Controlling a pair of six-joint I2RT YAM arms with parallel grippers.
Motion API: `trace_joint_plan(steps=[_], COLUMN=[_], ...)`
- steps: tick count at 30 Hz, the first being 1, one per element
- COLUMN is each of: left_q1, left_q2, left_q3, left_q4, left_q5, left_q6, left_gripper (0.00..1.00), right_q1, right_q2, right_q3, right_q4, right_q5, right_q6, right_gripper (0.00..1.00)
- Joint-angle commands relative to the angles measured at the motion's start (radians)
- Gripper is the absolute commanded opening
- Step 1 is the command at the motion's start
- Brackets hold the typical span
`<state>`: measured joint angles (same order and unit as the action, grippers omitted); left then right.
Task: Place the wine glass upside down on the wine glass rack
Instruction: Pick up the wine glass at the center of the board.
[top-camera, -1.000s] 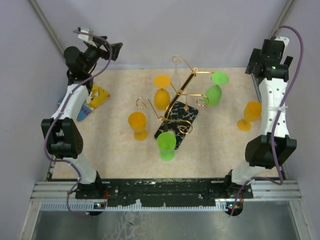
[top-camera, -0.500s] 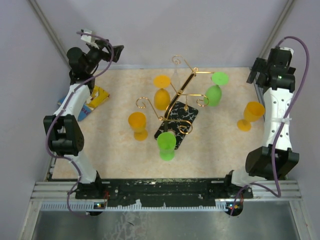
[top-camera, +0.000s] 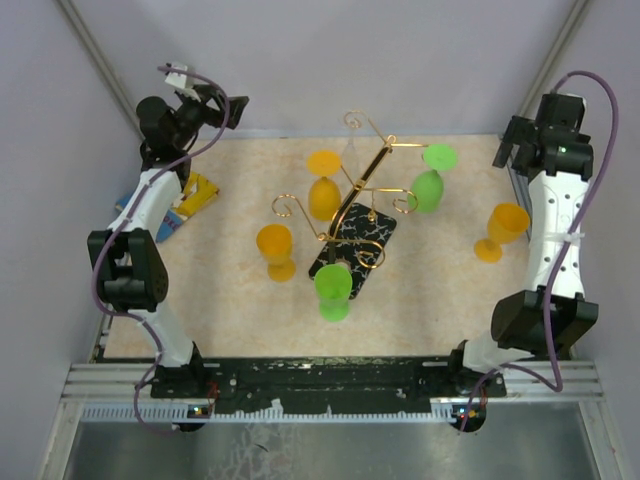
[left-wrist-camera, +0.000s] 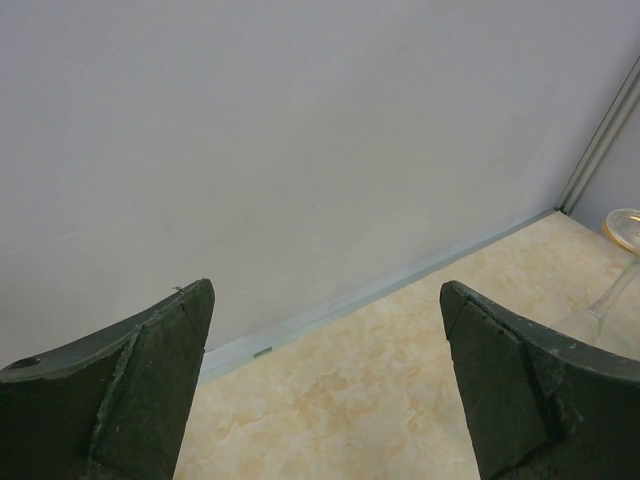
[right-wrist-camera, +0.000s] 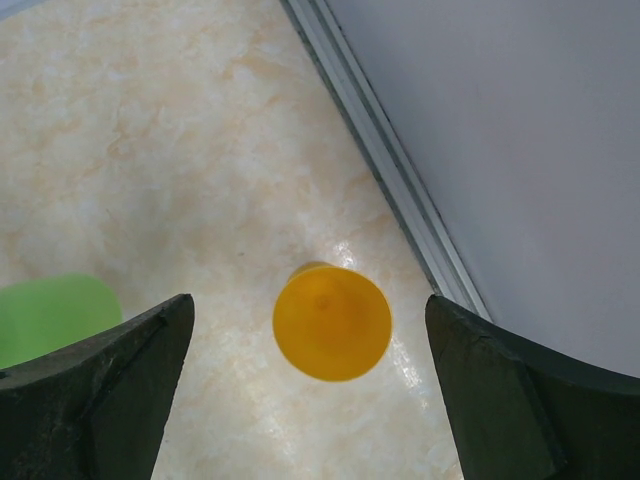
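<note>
1. Left arm (top-camera: 140, 210) reared high at far-left corner; left pincer (left-wrist-camera: 325, 290) spread wide, empty, facing wall (left-wrist-camera: 300, 120).
2. Right arm (top-camera: 555, 220) upright; right pincer (right-wrist-camera: 309, 298) spread wide, empty, above orange wine glass (right-wrist-camera: 332, 322).
3. Wine glass rack (top-camera: 352, 240) at centre of bench (top-camera: 440, 290); glass stands well right of it.

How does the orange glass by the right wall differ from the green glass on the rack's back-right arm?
The orange glass stands upright on the table, apart from the rack; the green glass hangs on it, foot up. One is orange, the other green. Both are stemmed glasses of similar shape.
</note>
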<state>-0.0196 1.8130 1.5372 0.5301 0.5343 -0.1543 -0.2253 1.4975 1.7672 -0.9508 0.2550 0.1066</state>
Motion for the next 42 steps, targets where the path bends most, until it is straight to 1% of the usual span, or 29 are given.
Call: trace_joint_plan(steps=[1, 7, 11, 17, 20, 23, 26, 28, 34, 37, 39, 42], left_q1=[-0.003, -0.003, -0.003, -0.003, -0.003, -0.003, -0.003, -0.003, -0.003, -0.003, -0.003, -0.003], left_q2=[-0.019, -0.031, -0.029, -0.027, -0.025, -0.021, -0.011, -0.01, -0.029, -0.059, -0.083, -0.109], left_q3=[-0.007, -0.009, -0.011, -0.012, -0.01, -0.001, 0.015, 0.02, 0.004, -0.039, -0.077, -0.111], left_q4=[-0.006, -0.025, -0.023, -0.022, -0.027, -0.039, -0.07, -0.09, -0.125, -0.142, -0.14, -0.151], left_q5=[-0.004, -0.012, -0.009, -0.008, -0.014, -0.018, -0.027, -0.032, -0.04, -0.06, -0.076, -0.089], left_q6=[0.031, 0.062, 0.062, 0.065, 0.065, 0.054, 0.047, 0.047, 0.059, 0.08, 0.087, 0.096], left_gripper=[1.0, 1.0, 0.99, 1.0, 1.0, 1.0, 1.0, 1.0, 1.0, 1.0, 0.99, 1.0], right_q1=[-0.002, -0.002, 0.004, 0.091, 0.167, 0.278, 0.381, 0.438, 0.535, 0.578, 0.625, 0.695], right_q2=[0.013, 0.012, 0.013, 0.047, 0.077, 0.113, 0.163, 0.195, 0.217, 0.222, 0.233, 0.272], right_q3=[0.004, -0.043, -0.019, 0.099, 0.216, 0.357, 0.491, 0.536, 0.535, 0.517, 0.514, 0.56], right_q4=[-0.006, -0.001, -0.001, -0.04, -0.055, -0.05, -0.035, -0.001, 0.117, 0.183, 0.225, 0.243], right_q5=[-0.036, -0.111, -0.131, -0.051, -0.038, -0.02, -0.054, -0.099, -0.211, -0.314, -0.367, -0.397], right_q6=[-0.003, 0.029, 0.042, 0.003, -0.016, -0.057, -0.083, -0.09, -0.061, -0.053, -0.069, -0.108], right_gripper=[0.97, 0.91, 0.89, 0.89, 0.89, 0.89, 0.89, 0.89, 0.89, 0.87, 0.87, 0.87])
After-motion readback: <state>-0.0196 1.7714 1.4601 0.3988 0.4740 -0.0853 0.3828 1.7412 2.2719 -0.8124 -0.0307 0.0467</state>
